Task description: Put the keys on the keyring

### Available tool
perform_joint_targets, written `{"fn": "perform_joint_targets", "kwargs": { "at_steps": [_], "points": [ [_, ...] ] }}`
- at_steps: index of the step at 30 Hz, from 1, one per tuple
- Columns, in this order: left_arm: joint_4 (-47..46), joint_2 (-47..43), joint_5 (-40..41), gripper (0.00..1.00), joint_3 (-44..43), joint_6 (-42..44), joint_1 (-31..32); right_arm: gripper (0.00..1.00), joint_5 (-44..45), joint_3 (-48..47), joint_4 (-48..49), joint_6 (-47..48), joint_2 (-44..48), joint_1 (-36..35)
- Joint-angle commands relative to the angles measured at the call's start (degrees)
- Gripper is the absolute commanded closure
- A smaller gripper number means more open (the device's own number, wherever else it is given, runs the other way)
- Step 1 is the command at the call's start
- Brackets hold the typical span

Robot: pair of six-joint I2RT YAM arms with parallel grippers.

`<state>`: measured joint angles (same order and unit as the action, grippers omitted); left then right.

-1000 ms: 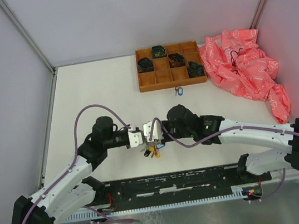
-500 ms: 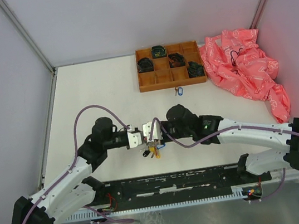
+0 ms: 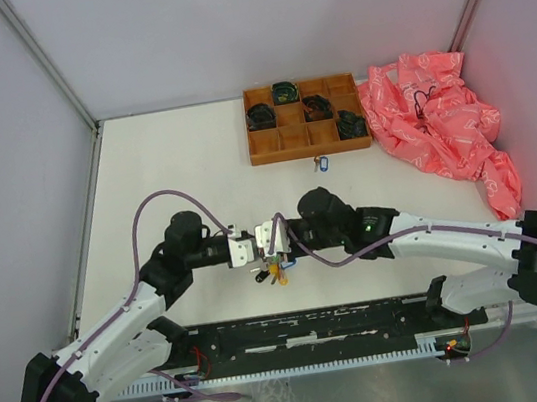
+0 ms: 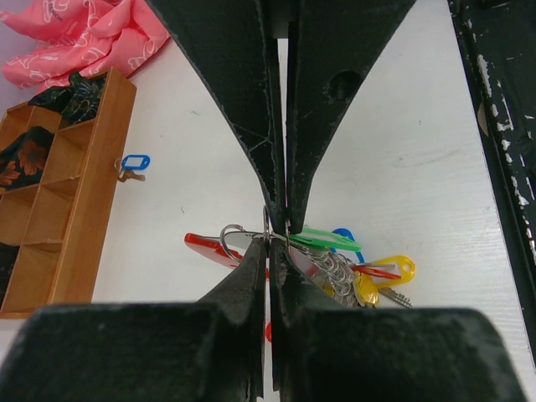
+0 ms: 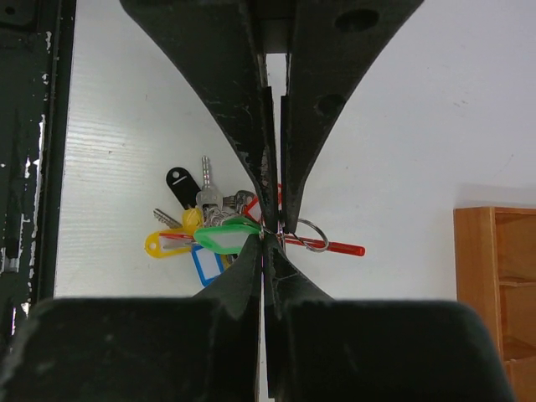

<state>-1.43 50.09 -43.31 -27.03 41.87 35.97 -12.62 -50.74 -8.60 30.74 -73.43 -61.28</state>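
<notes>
The keyring [image 4: 266, 219] is a thin silvery wire ring carrying a bunch of keys [image 3: 271, 273] with green [image 5: 222, 237], yellow [image 5: 163, 243], black [image 5: 180, 184] and blue tags, plus a red strap [image 5: 343, 248]. My left gripper [image 3: 253, 251] [image 4: 270, 244] and right gripper [image 3: 267, 245] [image 5: 266, 239] meet tip to tip over the table's near middle. Both are shut on the ring wire, and the bunch hangs below them just above the table. A loose key with a blue tag [image 3: 321, 163] [image 4: 134, 162] lies in front of the tray.
A brown wooden compartment tray [image 3: 305, 139] with dark coiled items stands at the back centre. A crumpled pink bag [image 3: 439, 125] lies at the back right. A black rail [image 3: 317, 325] runs along the near edge between the arm bases.
The joined grippers and the hanging bunch have barely moved. Both grips are unchanged.
</notes>
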Motion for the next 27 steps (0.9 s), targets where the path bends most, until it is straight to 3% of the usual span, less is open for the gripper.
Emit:
{"fn": "perform_joint_targets", "kwargs": {
  "at_steps": [1,9,14,27],
  "points": [
    [-7.06,-0.6,-1.72,0.97,-2.4,-1.77,2.27,0.99,5.48,0.42,2.84,1.31,0.22,-1.31],
    [-4.72,-0.94,-0.28,0.97,-2.67,0.4,2.26,0.99,10.58,3.12,-1.86,-1.35,4.52,-0.59],
    [-6.77,-1.19,-0.28,0.97,-1.7,-0.74,2.27,0.99,12.22,5.94,0.31,-2.06,5.79,-0.19],
    [-9.84,0.64,-2.02,0.97,-0.46,-2.68,2.11,0.99,3.7,14.69,11.57,-2.77,12.93,2.51]
  ]
}}
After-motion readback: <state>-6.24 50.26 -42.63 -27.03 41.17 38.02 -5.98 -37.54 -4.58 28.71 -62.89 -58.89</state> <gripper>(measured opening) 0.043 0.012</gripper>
